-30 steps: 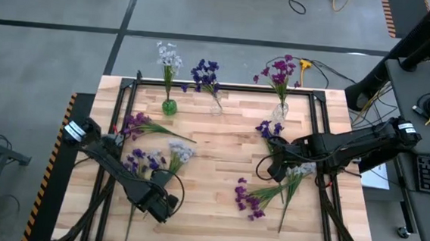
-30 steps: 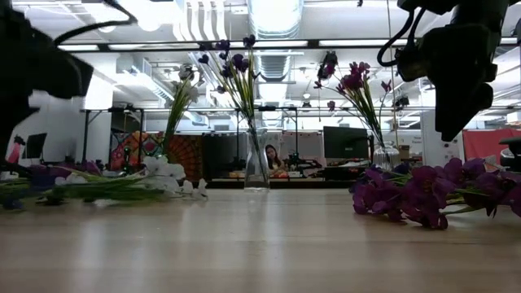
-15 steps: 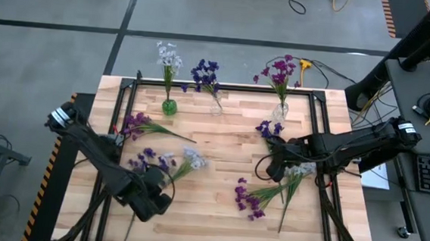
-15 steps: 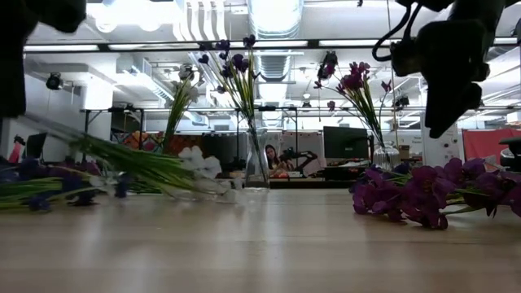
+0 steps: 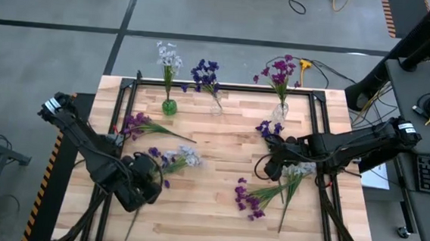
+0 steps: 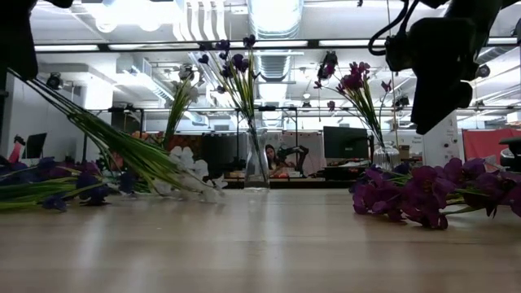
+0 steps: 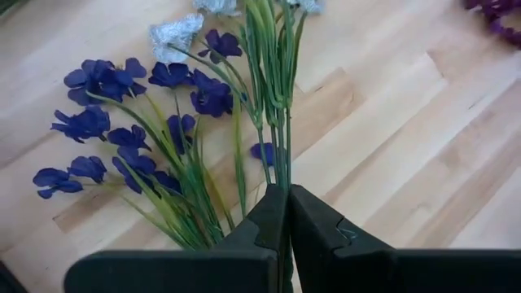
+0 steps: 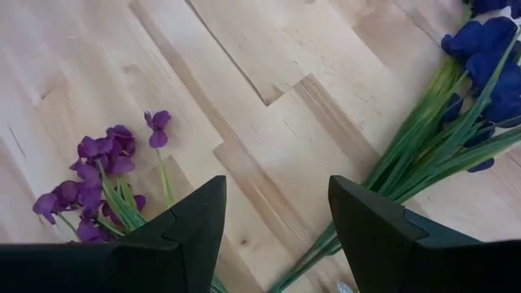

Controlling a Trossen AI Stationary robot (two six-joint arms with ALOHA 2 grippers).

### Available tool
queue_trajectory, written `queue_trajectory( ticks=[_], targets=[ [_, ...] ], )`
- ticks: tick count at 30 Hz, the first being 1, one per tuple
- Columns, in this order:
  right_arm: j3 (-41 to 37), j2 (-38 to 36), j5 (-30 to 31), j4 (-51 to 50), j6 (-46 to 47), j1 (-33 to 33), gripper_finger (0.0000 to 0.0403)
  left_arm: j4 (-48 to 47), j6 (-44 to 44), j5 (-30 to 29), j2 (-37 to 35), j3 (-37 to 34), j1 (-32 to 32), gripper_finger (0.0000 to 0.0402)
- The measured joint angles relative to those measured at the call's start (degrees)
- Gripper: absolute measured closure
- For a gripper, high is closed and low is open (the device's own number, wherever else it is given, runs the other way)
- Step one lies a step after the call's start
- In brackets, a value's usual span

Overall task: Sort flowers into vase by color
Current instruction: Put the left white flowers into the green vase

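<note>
Clamped tight on the green stems of a pale white sprig (image 7: 277,106), the left gripper (image 7: 285,213) sits over the near-left part of the table (image 5: 217,204), its fingers (image 7: 313,232) pressed together with the stems between them. In the low view the sprig slopes down from the raised stem end to blossoms that look to be touching the wood. Just beside it lie loose dark blue flowers (image 7: 122,134), and a magenta sprig (image 5: 137,122) rests farther back on the left. The right gripper (image 8: 277,224) hangs with its fingers spread, holding nothing, above more loose flowers: a purple bunch (image 8: 98,183) and blue ones (image 8: 488,57).

Along the far edge stand three vases: a green vase (image 5: 169,106) with white blooms, a middle one (image 5: 216,105) with blue, a right one (image 5: 279,110) with magenta. This looks like the lift-off step; next the sprig goes back down on the table, near the middle.
</note>
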Motion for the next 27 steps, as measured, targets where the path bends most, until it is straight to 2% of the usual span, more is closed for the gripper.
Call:
queue_trajectory(
  ticks=[4,10,14,19,27],
  targets=[
    [0.0,0.0,0.0,0.54,0.0,0.0,0.0193,0.05,0.38,-2.17,-2.53,0.0,-0.69,0.0401],
    [0.0,-0.01,1.63,0.67,-0.78,0.1,0.0193,-0.44,2.87,-11.26,-5.62,3.48,-2.63,0.0401],
    [0.0,0.0,4.47,1.34,-2.97,0.37,0.0193,-1.93,5.6,-15.16,-5.75,6.86,-2.77,0.0401],
    [0.0,-0.01,4.8,5.49,-6.74,0.5,0.0193,-2.3,10.1,-19.51,-4.5,11.26,-2.78,0.0401],
    [0.0,0.0,4.8,9.75,-11.27,0.5,0.0193,-2.64,15.28,-20.18,-1.07,15.03,-2.78,0.0401]
  ],
)
